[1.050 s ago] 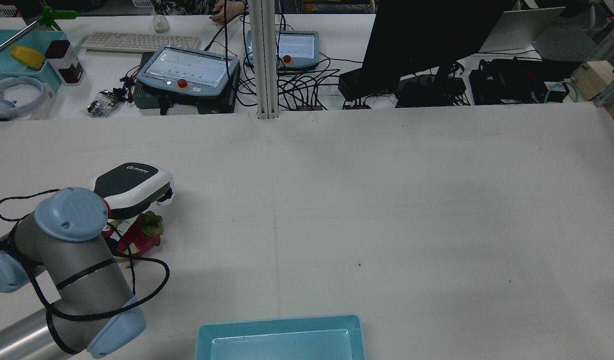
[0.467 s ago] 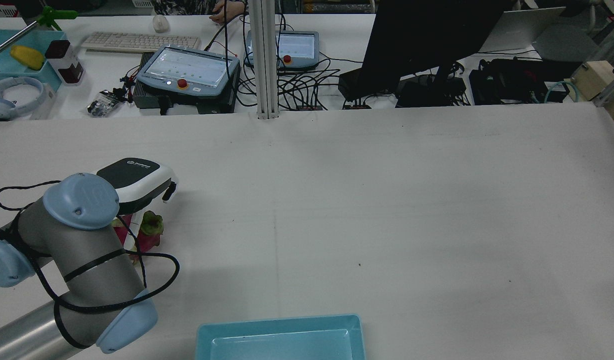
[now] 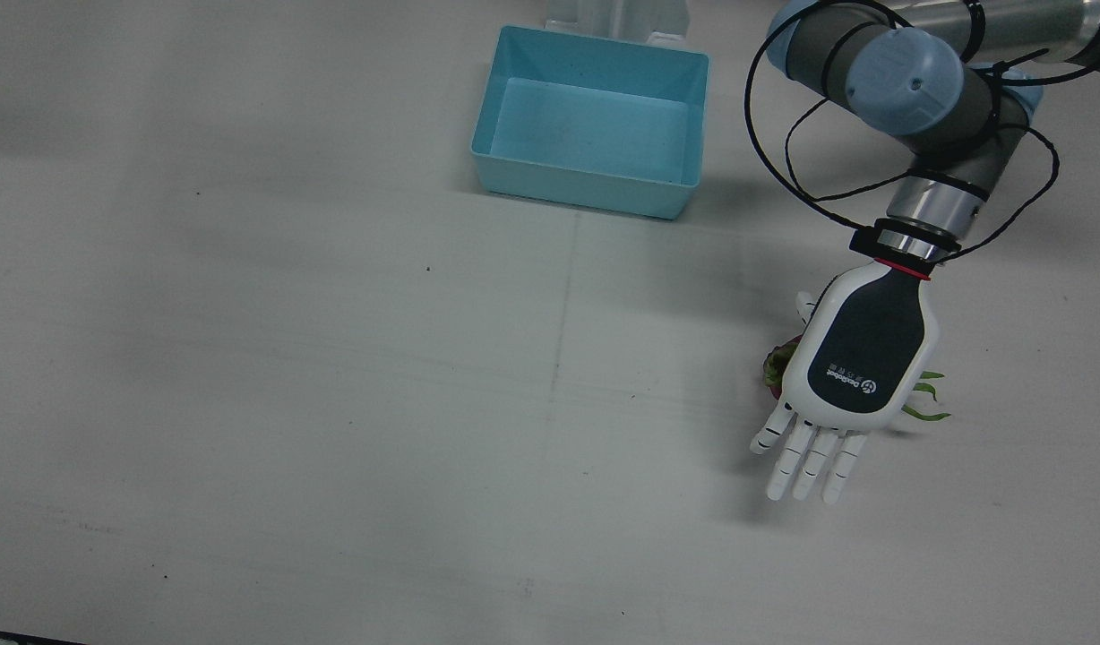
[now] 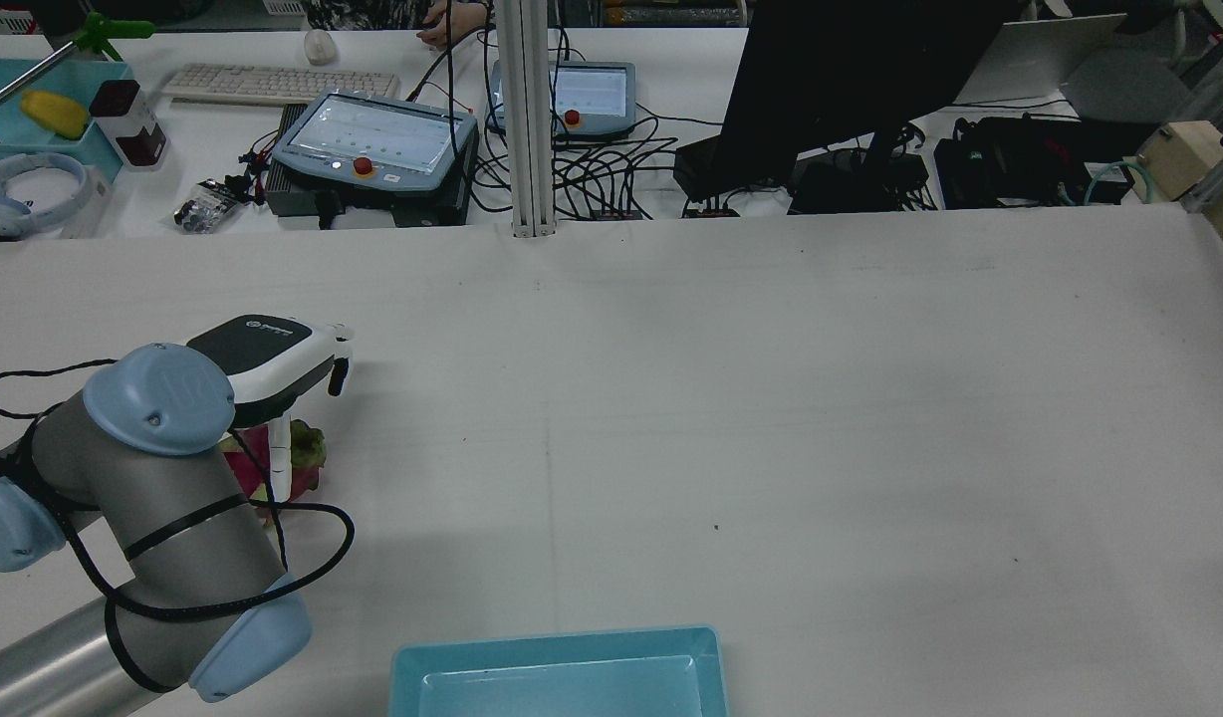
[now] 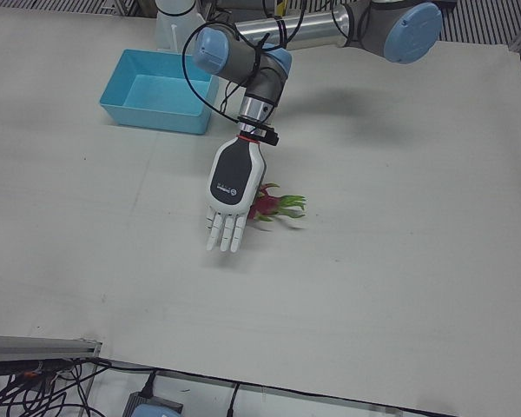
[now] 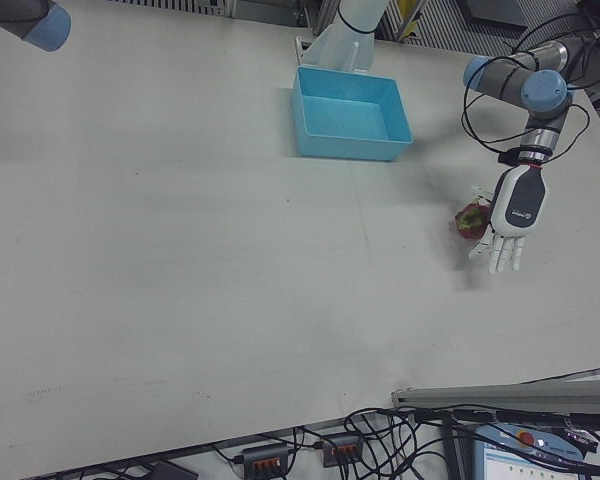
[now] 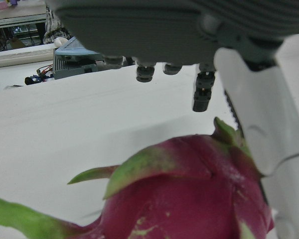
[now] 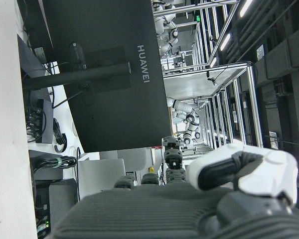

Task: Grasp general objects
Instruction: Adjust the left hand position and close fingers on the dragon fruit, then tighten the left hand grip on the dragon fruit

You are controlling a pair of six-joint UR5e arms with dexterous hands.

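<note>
The left hand [image 3: 853,376] is hanging palm-down right over a dragon fruit [image 5: 266,205], with its fingers [image 3: 805,463] stretched out flat and a bit apart, not wrapped around anything. From the camera on the hand you can see the fruit's red skin and green scales sitting just under the palm, the thumb coming down beside it on one side and the other fingertips hovering past it above the white desk [image 3: 335,403]. Can't really tell if the thumb is touching the fruit or just next to it. The fruit itself is lying on the desk over on the robot's left half, closer to the middle than to that side edge, with its green leafy end poking out from under the hand. There's a light blue bin [image 3: 591,121] sitting at the robot's edge of the desk, about in the middle, well apart from the fruit. The right hand only shows up in its own camera, pointed at a big black monitor [image 8: 97,74], and it's spread open.
</note>
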